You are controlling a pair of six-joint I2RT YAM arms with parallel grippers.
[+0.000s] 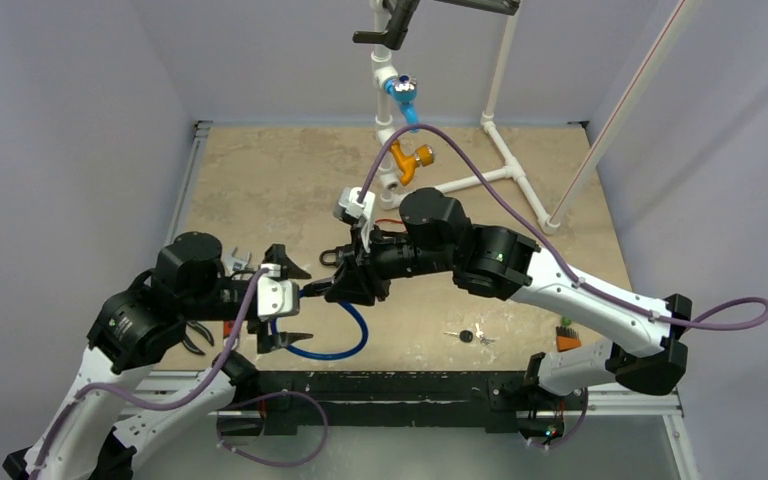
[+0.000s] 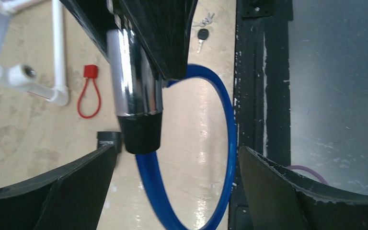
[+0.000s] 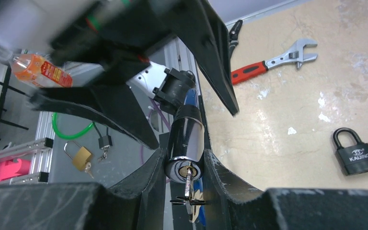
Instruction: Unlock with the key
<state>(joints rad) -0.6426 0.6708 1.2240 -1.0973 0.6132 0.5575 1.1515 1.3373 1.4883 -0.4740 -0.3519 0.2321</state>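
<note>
A blue cable lock [image 1: 335,345] has a chrome cylinder [image 3: 184,139], which my right gripper [image 3: 184,167] is shut on, holding it above the table. A silver key [image 3: 188,187] with a ring sits in the keyhole at the cylinder's near end. In the left wrist view the cylinder [image 2: 134,91] points down to its black end cap [image 2: 143,136], with the blue cable [image 2: 227,143] looping below. My left gripper [image 2: 177,191] is wide open and empty, its fingers either side of the cable loop, just short of the cap. In the top view it [image 1: 295,300] faces the right gripper [image 1: 345,285].
A black-headed key [image 1: 467,336] lies near the front edge. A black padlock [image 3: 357,153], an adjustable wrench [image 3: 268,62], a red loop tag [image 2: 88,93] and a white pipe frame [image 1: 505,170] are on the table. A brass padlock [image 3: 81,157] lies off its front edge.
</note>
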